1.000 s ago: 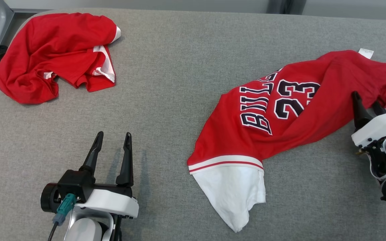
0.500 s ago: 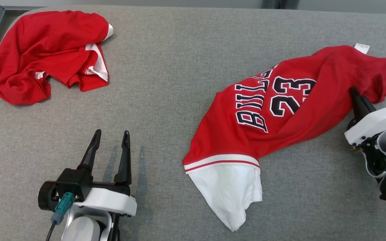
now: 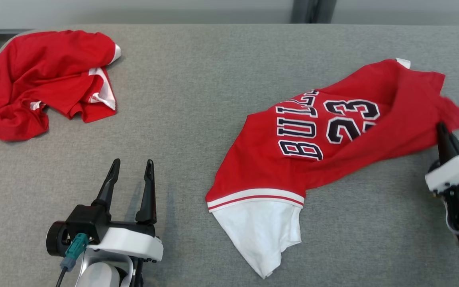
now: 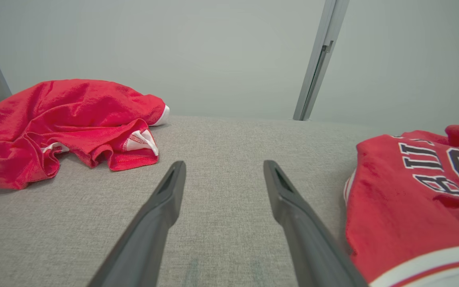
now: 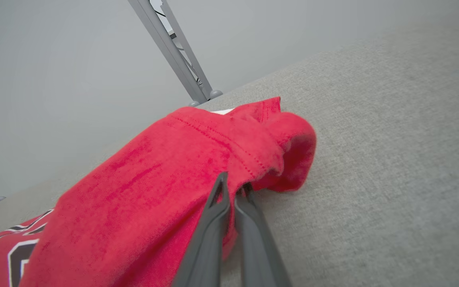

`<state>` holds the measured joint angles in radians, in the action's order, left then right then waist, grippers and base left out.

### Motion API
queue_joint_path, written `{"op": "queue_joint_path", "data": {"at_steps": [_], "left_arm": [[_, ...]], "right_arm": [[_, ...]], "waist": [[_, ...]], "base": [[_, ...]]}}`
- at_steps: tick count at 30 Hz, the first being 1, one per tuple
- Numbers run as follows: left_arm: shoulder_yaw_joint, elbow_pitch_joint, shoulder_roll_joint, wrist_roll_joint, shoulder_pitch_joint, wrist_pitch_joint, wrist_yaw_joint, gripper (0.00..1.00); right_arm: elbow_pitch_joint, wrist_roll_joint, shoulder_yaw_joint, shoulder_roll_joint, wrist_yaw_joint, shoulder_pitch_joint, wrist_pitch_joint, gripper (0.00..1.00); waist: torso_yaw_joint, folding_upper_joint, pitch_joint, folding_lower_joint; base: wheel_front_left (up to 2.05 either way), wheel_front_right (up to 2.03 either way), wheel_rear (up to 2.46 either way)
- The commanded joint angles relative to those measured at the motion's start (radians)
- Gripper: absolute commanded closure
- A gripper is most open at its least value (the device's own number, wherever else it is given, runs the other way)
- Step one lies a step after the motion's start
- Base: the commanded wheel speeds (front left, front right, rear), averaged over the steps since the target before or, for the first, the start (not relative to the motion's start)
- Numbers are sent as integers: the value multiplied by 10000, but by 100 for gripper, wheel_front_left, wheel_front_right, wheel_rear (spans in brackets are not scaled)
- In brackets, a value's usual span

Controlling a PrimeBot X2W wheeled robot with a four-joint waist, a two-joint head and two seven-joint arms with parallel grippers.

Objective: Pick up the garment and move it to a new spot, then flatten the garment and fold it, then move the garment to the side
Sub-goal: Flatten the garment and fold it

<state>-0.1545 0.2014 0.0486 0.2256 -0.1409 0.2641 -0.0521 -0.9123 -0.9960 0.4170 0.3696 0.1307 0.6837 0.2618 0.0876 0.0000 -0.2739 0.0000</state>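
The garment (image 3: 333,143) is a red jersey with dark "BULLS 23" lettering and a white sleeve (image 3: 259,231), lying rumpled on the right of the grey table. My right gripper (image 3: 441,128) is shut on the jersey's right edge, lifting the cloth there a little; in the right wrist view the right gripper (image 5: 233,185) pinches a red fold of the garment (image 5: 165,175). My left gripper (image 3: 132,164) rests open at the lower left, well clear of the jersey; between its spread fingers (image 4: 169,191) shows bare table, with the garment (image 4: 412,191) at the right.
A second crumpled red garment (image 3: 42,79) lies at the table's far left corner, also seen as a red garment (image 4: 62,123) in the left wrist view. The grey cloth table (image 3: 197,99) stretches wide between the two. A metal post (image 3: 311,11) stands behind the far edge.
My right gripper has shut on the jersey's right edge and drawn it up and back a little. The head camera has shifted. The left gripper has not moved.
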Motion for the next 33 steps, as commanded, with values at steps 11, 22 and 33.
{"op": "queue_joint_path", "data": {"at_steps": [11, 22, 33], "left_arm": [[-42, 43, 38, 216, 290, 4, -98, 0], [-47, 175, 36, 364, 411, 4, -98, 0], [-189, 275, 36, 545, 725, 2, -41, 0]], "right_arm": [[487, 2814, -3411, -845, 1, -2627, 34, 100], [632, 5470, -6225, -1985, 1, -3885, 27, 0], [2375, 7182, -7255, -2544, 1, -4703, -135, 0]], "waist": [[-672, 0, 656, 0], [-807, 0, 1104, 0], [-995, 0, 1803, 0]], "base": [[0, 0, 0], [0, 0, 0], [0, 0, 0]]}}
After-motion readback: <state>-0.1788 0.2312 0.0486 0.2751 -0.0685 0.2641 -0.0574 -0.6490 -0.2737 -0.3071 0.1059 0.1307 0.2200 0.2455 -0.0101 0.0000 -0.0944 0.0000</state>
